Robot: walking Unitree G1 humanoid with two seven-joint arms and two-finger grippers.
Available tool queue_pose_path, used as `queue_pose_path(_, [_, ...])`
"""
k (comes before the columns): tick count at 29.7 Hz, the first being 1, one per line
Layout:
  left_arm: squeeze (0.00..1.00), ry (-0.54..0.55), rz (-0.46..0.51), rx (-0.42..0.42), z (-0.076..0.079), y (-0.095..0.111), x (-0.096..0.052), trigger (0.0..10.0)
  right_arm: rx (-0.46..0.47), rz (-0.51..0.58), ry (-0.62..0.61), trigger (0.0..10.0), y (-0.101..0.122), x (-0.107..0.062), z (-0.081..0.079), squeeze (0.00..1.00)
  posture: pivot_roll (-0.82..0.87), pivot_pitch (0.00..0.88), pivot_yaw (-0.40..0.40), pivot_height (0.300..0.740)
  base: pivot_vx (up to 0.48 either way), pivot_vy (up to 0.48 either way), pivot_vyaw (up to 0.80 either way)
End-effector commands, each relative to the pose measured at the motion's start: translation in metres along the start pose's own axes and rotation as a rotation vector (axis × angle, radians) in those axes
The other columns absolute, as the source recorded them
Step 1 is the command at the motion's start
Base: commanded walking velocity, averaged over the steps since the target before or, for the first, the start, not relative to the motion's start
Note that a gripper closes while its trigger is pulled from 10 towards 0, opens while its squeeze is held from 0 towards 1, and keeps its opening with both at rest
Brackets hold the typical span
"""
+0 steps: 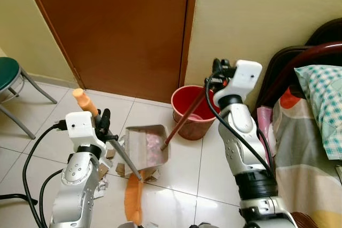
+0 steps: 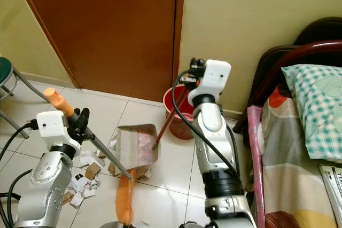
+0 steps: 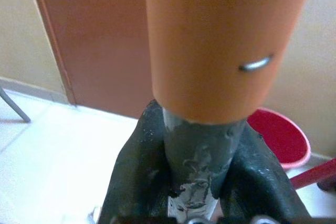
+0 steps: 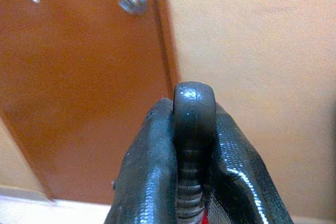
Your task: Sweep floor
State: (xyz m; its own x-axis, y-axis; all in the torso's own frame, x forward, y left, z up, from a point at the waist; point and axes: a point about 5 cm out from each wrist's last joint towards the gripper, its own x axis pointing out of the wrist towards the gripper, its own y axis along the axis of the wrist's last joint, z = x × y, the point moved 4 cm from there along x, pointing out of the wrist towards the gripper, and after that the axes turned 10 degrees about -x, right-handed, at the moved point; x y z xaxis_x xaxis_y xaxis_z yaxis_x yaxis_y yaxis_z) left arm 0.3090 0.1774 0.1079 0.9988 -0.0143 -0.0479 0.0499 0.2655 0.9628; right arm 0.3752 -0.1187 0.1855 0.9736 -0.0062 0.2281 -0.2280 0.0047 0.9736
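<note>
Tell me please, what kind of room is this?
Most likely a bedroom in a home: a bed with a checked pillow stands on the right, beside a brown wooden door, a white tiled floor and a red bucket.

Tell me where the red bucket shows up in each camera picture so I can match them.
Left eye view: red bucket at centre, on the floor below the door frame.
Right eye view: just right of centre, partly behind the right arm.
Left wrist view: at the right edge.
Right wrist view: not in it.
Shared landmark: the brown door.
</note>
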Motion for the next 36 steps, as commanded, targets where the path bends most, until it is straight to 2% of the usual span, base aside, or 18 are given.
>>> queue_pose_path(1, [0.0,-0.009,-0.067,0.008,-0.002,-0.013,-0.005,10.0,-0.068,-0.036,-0.046,10.0,-0.008,-0.004,0.013,0.0,0.06,0.134,0.017,0.74,0.0,0.0,0.0])
queue_pose_path(4, [0.0,-0.052,-0.099,0.005,0.006,-0.019,-0.007,10.0,-0.101,-0.103,-0.12,10.0,-0.024,-0.012,0.032,0.0,0.06,0.139,0.019,0.74,0.0,0.0,0.0])
queue_pose_path(6, [0.0,-0.07,-0.114,0.005,0.009,-0.022,-0.007,10.0,-0.103,-0.124,-0.14,10.0,-0.029,-0.015,0.037,0.0,0.06,0.139,0.019,0.74,0.0,0.0,0.0])
queue_pose_path(13, [0.0,-0.251,-0.224,0.033,0.037,-0.04,-0.018,10.0,-0.204,-0.205,-0.273,10.0,-0.05,-0.033,0.075,0.0,0.06,0.147,0.027,0.74,0.0,0.0,0.0])
queue_pose_path(15, [0.0,-0.257,-0.223,0.038,0.038,-0.04,-0.018,10.0,-0.207,-0.21,-0.281,10.0,-0.051,-0.034,0.076,0.0,0.06,0.147,0.027,0.74,0.0,0.0,0.0])
queue_pose_path(18, [0.0,-0.311,-0.209,0.033,0.048,-0.036,-0.019,10.0,-0.248,-0.233,-0.319,10.0,-0.058,-0.037,0.089,0.0,0.06,0.149,0.029,0.74,0.0,0.0,0.0])
queue_pose_path(21, [0.0,-0.352,-0.2,0.03,0.054,-0.03,-0.019,10.0,-0.275,-0.241,-0.33,10.0,-0.06,-0.038,0.094,0.0,0.06,0.157,0.022,0.74,0.0,0.0,0.0])
queue_pose_path(26, [0.0,-0.488,-0.146,0.07,0.079,-0.007,-0.015,10.0,-0.393,-0.244,-0.358,10.0,-0.057,-0.038,0.109,0.0,0.05,0.178,0.016,0.74,0.0,0.0,0.0])
queue_pose_path(30, [0.0,-0.513,-0.12,0.082,0.084,0.003,-0.013,10.0,-0.419,-0.227,-0.377,10.0,-0.053,-0.034,0.114,0.0,0.04,0.186,0.031,0.74,0.0,0.0,0.0])
queue_pose_path(36, [0.0,-0.556,-0.092,0.079,0.093,0.017,-0.01,10.0,-0.414,-0.233,-0.367,10.0,-0.061,-0.028,0.106,0.0,0.06,0.193,0.042,0.74,0.0,0.0,0.0])
